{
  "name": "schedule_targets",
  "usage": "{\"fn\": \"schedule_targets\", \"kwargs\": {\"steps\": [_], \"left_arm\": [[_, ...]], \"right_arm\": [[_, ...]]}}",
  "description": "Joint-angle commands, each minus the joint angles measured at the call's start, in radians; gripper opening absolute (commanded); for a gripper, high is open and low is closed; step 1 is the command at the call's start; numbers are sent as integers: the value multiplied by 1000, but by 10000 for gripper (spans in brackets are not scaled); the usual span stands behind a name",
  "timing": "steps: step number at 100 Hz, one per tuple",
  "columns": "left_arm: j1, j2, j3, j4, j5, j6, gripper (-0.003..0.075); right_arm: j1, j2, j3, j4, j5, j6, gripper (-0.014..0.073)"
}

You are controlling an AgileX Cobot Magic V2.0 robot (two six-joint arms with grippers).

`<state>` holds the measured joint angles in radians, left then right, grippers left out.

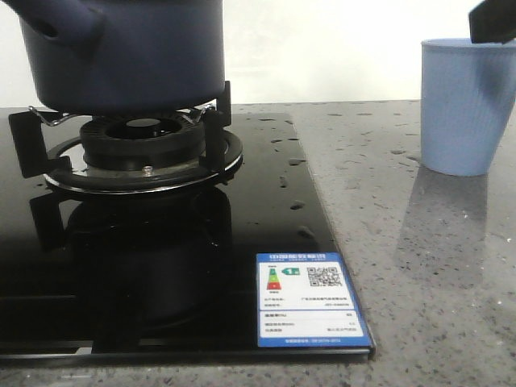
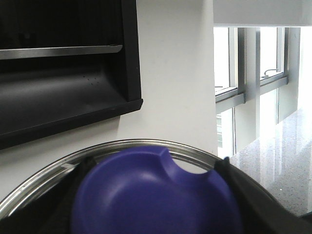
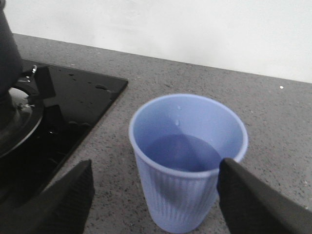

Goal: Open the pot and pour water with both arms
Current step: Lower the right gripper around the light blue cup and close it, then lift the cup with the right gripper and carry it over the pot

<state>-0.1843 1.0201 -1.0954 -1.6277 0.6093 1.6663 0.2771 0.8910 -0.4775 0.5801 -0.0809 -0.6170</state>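
Sitting on the burner grate [image 1: 121,149] of a black glass gas hob [image 1: 266,242] is one dark navy pot [image 1: 121,52], its stubby hollow side handle pointing to the robot's left. One pale blue ribbed cup [image 1: 461,105] stands well apart from it on the grey speckled counter [image 1: 419,266], off to the right; the right wrist view shows water in its bottom. Several water droplets dot the hob glass near the cup side, and one energy label [image 1: 310,300] is stuck at the hob's near corner.

Two grippers show. The right gripper [image 3: 156,195] hovers over the cup with its two black fingers [image 3: 253,200] spread wide, one either side of the cup and holding nothing. The left gripper [image 2: 151,195] is raised towards a wall and window, its two fingers closed on a blue knob of one steel-rimmed lid [image 2: 156,195].
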Motion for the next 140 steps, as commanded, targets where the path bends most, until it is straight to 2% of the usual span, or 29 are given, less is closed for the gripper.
{"fn": "schedule_targets", "kwargs": {"steps": [1,36,60,84,115,140], "left_arm": [[3,-18,-33,-63,4,-10,197],[3,-18,-33,-63,4,-10,197],[3,-18,-33,-63,4,-10,197],[3,-18,-33,-63,11,-10,197],[3,-18,-33,-63,10,-10,197],[3,-18,-33,-63,10,-10,197]], "right_arm": [[2,-1,-3,-11,-111,-12,463],[10,83,35,-11,-254,9,463],[61,126,35,-13,-290,13,463],[63,155,35,-13,-335,13,463],[66,221,35,-24,-451,100,468],[66,271,35,-204,-477,284,468]]}}
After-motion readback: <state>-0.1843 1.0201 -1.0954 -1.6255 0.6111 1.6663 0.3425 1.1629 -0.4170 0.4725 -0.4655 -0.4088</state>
